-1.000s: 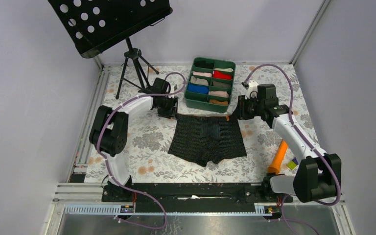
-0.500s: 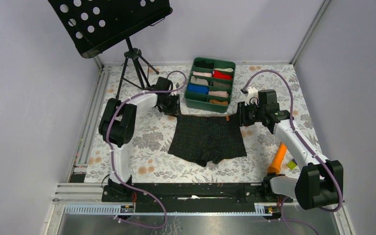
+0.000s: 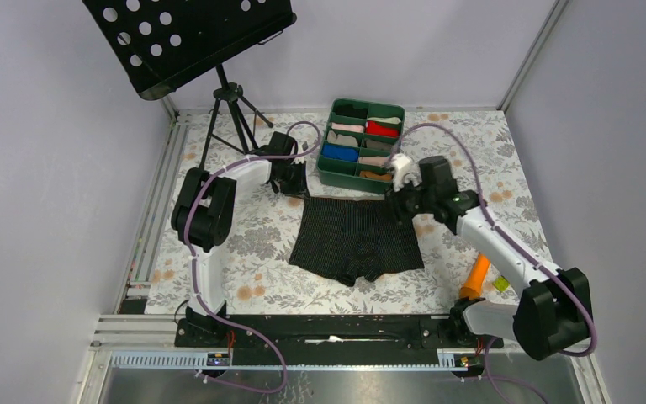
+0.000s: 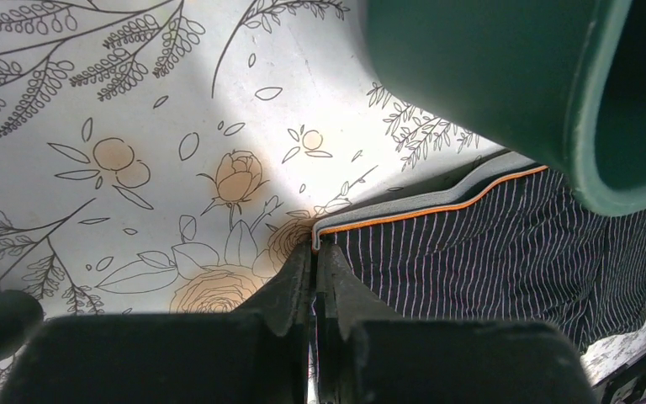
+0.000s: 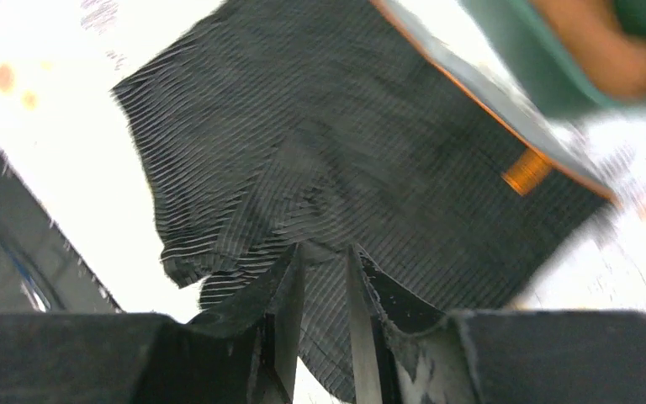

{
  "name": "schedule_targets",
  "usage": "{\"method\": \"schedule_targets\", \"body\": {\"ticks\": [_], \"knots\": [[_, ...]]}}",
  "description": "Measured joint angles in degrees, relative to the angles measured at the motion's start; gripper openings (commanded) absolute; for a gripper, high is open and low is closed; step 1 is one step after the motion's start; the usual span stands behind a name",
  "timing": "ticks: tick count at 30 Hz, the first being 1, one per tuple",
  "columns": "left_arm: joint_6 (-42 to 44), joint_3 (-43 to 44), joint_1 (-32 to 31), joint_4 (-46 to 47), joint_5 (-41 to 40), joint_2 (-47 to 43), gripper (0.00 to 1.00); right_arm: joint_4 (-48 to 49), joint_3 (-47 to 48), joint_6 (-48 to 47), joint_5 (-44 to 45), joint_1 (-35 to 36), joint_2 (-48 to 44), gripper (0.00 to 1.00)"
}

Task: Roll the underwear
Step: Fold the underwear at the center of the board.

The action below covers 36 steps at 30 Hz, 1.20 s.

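Observation:
The underwear [image 3: 357, 240] lies flat on the floral table, waistband toward the far side. My left gripper [image 3: 300, 190] is at the waistband's left corner. In the left wrist view its jaws [image 4: 315, 249] are shut on that grey, orange-edged corner of the underwear [image 4: 471, 252]. My right gripper [image 3: 398, 204] hovers over the waistband's right part. In the right wrist view, which is blurred, its fingers [image 5: 324, 252] stand a narrow gap apart with nothing between them, above the underwear [image 5: 370, 151]. The orange tag [image 5: 526, 171] shows to their right.
A green divided tray [image 3: 326, 172] with small cloth rolls stands just beyond the waistband; its wall fills the left wrist view's upper right [image 4: 488, 76]. A black music stand [image 3: 189, 38] is at the far left. An orange object [image 3: 477, 271] lies at the right.
My right gripper has swung left from outside the waistband's right corner to over the waistband. My left arm shifted slightly at the left corner, then stayed. The underwear has not moved.

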Motion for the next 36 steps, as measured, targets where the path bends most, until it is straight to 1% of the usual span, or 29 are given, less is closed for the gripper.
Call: {"method": "schedule_targets", "body": {"ticks": [3, 5, 7, 13, 18, 24, 29, 32, 36], "knots": [[-0.57, -0.59, 0.0, 0.37, 0.02, -0.37, 0.0, 2.93, 0.07, -6.56, 0.15, 10.75, -0.46, 0.34], [-1.09, -1.95, 0.0, 0.57, 0.04, -1.25, 0.0, 5.01, 0.26, -11.1, -0.31, 17.51, 0.35, 0.3], [-1.33, -3.06, 0.0, 0.39, 0.02, -2.1, 0.0, 6.56, 1.92, -14.34, -1.03, 21.81, 3.78, 0.26], [-1.18, -5.16, 0.66, -0.83, -0.15, -4.15, 0.0, 13.35, 8.87, -18.03, -1.7, 28.65, 20.65, 0.26], [-0.28, -6.4, 1.36, -1.75, -0.09, -5.09, 0.0, 17.49, 12.41, -21.16, -3.02, 35.45, 30.27, 0.31], [0.11, -7.28, 1.51, -1.88, 0.0, -5.7, 0.0, 20.5, 17.31, -25.59, -4.28, 41.44, 38.01, 0.42], [0.72, -8.04, 1.68, -2.12, -0.09, -6.47, 0.0, 20.39, 18.36, -28.11, -4.74, 42.75, 40.02, 0.51], [1.09, -8.17, 1.92, -2.32, -0.17, -6.64, 0.0, 19.76, 19.85, -29.86, -4.7, 42.71, 41.53, 0.53], [1.44, -8.17, 2.1, -2.32, -0.2, -6.69, 0.0, 17.9, 20.83, -31.69, -5.42, 42.71, 42.38, 0.53]]}}
